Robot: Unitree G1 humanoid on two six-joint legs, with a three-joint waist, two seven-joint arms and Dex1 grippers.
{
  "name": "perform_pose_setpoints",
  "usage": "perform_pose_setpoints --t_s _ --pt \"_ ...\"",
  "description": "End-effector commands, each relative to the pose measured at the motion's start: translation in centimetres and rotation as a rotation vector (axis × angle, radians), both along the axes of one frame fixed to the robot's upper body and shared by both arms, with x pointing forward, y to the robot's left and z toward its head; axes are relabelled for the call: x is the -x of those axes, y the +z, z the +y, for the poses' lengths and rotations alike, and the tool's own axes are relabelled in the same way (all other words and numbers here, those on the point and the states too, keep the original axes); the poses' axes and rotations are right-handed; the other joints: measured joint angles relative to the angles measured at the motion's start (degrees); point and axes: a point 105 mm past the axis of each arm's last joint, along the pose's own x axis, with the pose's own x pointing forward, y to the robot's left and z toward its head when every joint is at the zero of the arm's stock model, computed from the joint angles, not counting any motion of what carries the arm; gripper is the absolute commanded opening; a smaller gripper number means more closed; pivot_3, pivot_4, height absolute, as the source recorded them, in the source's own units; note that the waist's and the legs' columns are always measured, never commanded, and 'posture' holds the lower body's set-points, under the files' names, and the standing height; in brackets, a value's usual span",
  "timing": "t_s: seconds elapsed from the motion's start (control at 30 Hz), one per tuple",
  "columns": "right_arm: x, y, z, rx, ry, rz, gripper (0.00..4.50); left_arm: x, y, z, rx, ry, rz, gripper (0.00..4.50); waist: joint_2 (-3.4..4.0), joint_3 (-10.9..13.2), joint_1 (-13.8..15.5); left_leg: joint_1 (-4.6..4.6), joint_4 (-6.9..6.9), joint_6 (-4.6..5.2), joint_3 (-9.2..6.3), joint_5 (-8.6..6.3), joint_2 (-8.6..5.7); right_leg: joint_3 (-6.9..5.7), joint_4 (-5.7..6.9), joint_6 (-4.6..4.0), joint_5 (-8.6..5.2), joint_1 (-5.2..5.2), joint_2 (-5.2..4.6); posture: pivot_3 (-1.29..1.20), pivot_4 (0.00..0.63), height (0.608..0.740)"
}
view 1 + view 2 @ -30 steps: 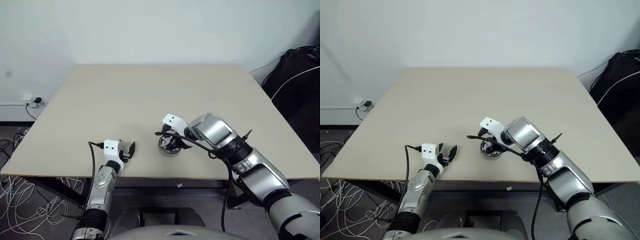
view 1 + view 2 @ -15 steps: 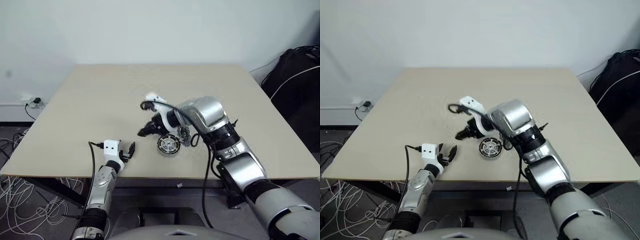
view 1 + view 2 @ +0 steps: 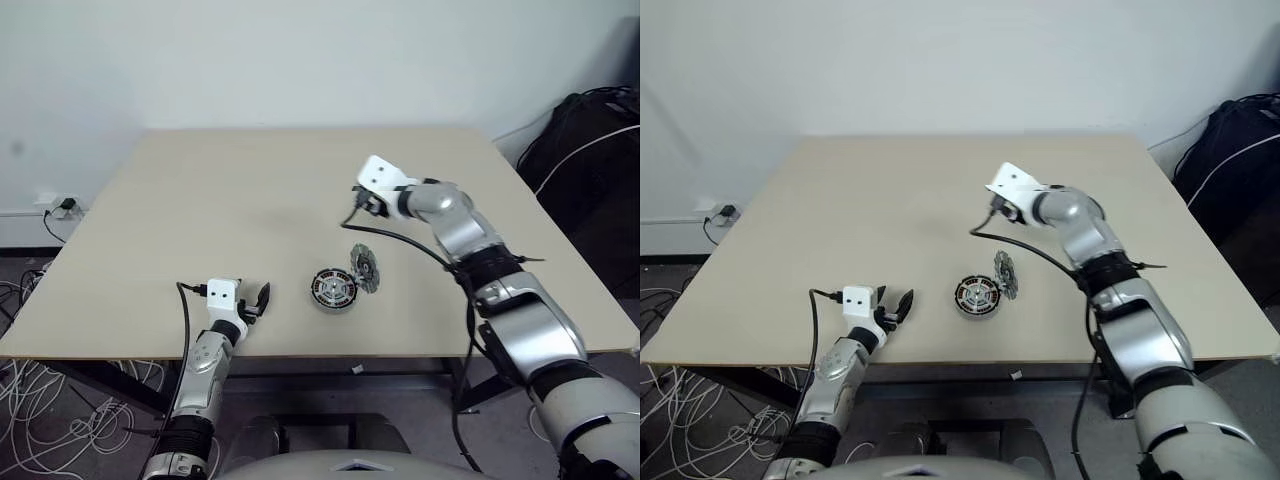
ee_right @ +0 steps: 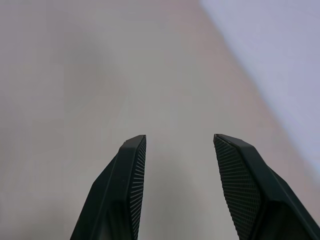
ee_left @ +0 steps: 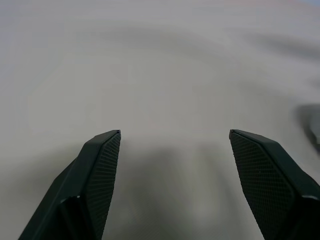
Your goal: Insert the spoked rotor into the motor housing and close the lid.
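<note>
Nearest the front edge of the tabletop (image 3: 200,190), the left end effector (image 3: 262,299) rests low with its two black fingers spread wide and nothing between them. Just beyond it, toward the middle, sits the motor housing (image 3: 334,289), upright, its copper windings ringing a pale centre with what looks like spokes across the top, so by my reckoning the spoked rotor is probably seated in it, though I can't be sure from here. Right beside the housing, on the robot's right, there's the lid (image 3: 364,269), and it's tipped up on edge, its foot close against the housing; I can't tell whether the two touch. Further back, the right end effector (image 3: 358,203) hangs above the tabletop, well clear of both parts, its fingers about half apart and empty, only bare surface showing between them in the wrist view. So the step in hand, I'd say, is fetching that lid. To do it well, come down over it with the jaws opened wider than the disc, catch it across its rim without knocking it flat or nudging the housing, then level it and lower it square onto the housing.
</note>
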Motion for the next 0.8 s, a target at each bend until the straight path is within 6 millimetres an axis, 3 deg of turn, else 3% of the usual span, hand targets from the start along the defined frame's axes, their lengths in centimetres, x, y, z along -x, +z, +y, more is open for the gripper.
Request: perform_pose_setpoints --t_s 0.03,0.17,0.3,0.33,0.63,0.8 --pt "0.4 0.6 -1.6 0.043 0.014 -0.059 2.33 -0.5 0.9 0.3 -0.003 0.001 -0.036 3.67 0.0 0.0 -0.08 0.0 -0.01 0.0 0.02 0.0 0.0 0.02 -0.01 0.0 0.0 -0.01 0.0 0.0 0.0 0.74" --pt "3.3 -2.5 -4.1 0.081 0.05 0.021 1.44 -0.4 1.0 0.3 -0.01 -0.004 -0.039 3.67 -0.01 0.0 0.15 0.06 0.02 0.04 0.0 -0.03 0.01 0.0 -0.05 0.07 -0.06 0.14 0.0 0.0 0.0 0.74" --pt "6.2 -5.3 -4.6 0.064 0.053 0.091 0.15 -0.3 1.0 0.5 -0.019 -0.009 -0.04 3.67 0.0 0.0 0.33 0.06 0.09 0.07 0.03 -0.04 0.0 0.04 -0.06 0.29 -0.18 0.18 -0.01 0.0 0.0 0.74" --pt "6.5 -5.6 -4.5 0.053 0.045 0.098 0.03 -0.3 1.0 0.5 -0.021 -0.011 -0.04 3.67 0.0 0.0 0.26 0.07 0.1 0.07 0.08 -0.04 0.01 0.06 -0.05 0.31 -0.19 0.17 0.0 0.0 0.0 0.74" --pt "9.9 -6.6 2.2 -0.207 0.14 0.157 0.03 -0.3 1.2 0.6 -0.035 -0.03 -0.041 3.67 -0.02 0.01 0.71 0.16 0.46 0.11 0.16 -0.01 0.04 0.14 -0.02 0.27 -0.2 0.36 0.03 0.0 0.0 0.74" --pt "11.3 -5.9 4.4 -0.3 0.223 0.212 0.03 -0.3 1.4 0.9 -0.042 -0.029 -0.042 3.67 -0.04 0.02 1.4 0.15 0.45 0.13 0.14 -0.01 0.03 0.13 -0.05 0.27 -0.2 0.31 0.02 0.0 0.0 0.74"
